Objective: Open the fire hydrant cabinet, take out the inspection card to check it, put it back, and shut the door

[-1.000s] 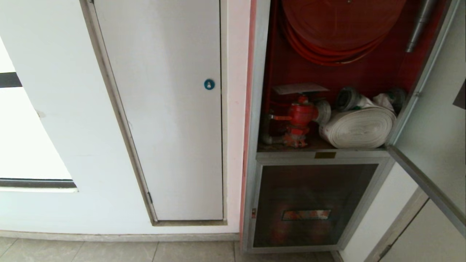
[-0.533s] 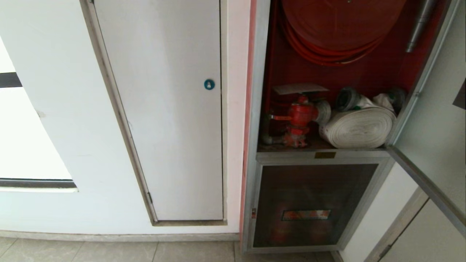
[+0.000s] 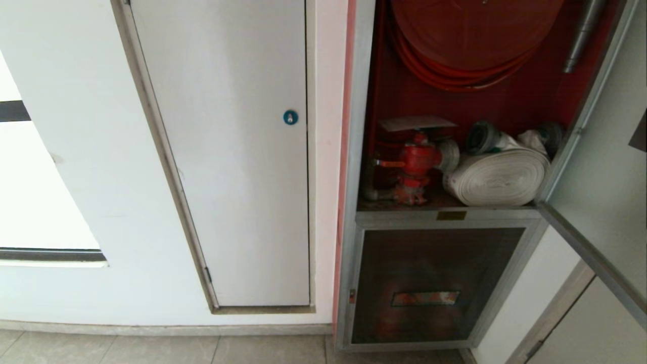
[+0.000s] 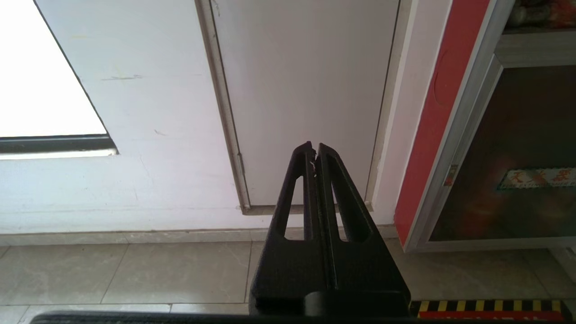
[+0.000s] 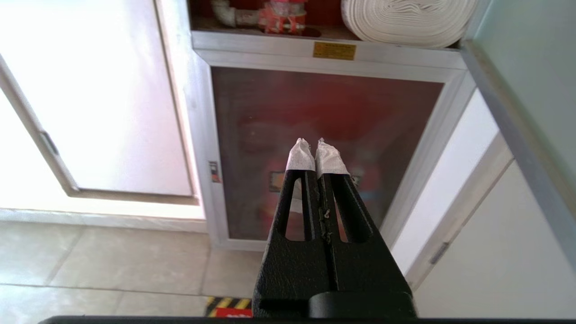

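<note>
The fire hydrant cabinet (image 3: 364, 151) is seen with its door (image 3: 601, 167) swung wide to the right. Inside, the inspection card (image 3: 415, 123) is laid flat on top of the red valve (image 3: 419, 159), beside the white rolled hose (image 3: 498, 177). The right gripper (image 5: 314, 145) is held low before the smaller dark panel (image 5: 324, 135), its taped tips pressed together on nothing. The left gripper (image 4: 314, 147) is parked in front of the white door, its tips also together and empty. If the door is closed carelessly, the loosely perched card could be jolted off the valve. The open door's lower edge could also be struck by a rising arm.
</note>
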Motion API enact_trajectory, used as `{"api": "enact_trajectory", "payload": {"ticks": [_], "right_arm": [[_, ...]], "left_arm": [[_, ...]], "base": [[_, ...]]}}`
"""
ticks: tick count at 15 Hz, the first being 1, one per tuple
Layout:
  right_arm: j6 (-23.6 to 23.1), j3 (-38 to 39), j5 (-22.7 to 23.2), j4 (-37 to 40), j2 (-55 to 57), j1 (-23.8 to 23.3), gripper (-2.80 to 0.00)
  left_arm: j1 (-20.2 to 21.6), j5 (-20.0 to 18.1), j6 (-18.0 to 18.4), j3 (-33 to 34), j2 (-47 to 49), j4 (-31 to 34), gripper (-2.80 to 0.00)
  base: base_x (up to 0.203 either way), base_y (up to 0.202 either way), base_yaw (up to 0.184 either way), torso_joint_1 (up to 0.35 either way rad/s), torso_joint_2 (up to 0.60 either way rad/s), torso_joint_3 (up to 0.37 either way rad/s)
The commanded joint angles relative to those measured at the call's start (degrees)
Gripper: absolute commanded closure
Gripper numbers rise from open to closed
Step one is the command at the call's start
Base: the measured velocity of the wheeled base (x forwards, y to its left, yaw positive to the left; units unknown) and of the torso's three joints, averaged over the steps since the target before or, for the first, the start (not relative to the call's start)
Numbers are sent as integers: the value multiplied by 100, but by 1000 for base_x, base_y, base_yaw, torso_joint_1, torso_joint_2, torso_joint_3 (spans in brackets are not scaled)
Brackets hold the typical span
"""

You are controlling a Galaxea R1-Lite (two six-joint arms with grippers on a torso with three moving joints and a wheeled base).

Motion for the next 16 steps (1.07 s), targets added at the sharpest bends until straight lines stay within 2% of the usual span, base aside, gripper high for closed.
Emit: {"api": "enact_trajectory", "payload": {"ticks": [1, 5, 16], "right_arm": [[62, 24, 49, -6, -1, 5, 0], [248, 16, 51, -6, -1, 5, 0], [265, 24, 42, -15, -1, 5, 0]], "left_arm": [[5, -3, 1, 44, 7, -4, 0], [5, -3, 1, 44, 7, -4, 0], [5, -3, 1, 44, 7, -4, 0]], "base": [[0, 0, 0, 0, 0, 0], [0, 0, 0, 0, 0, 0], [0, 0, 0, 0, 0, 0]]}}
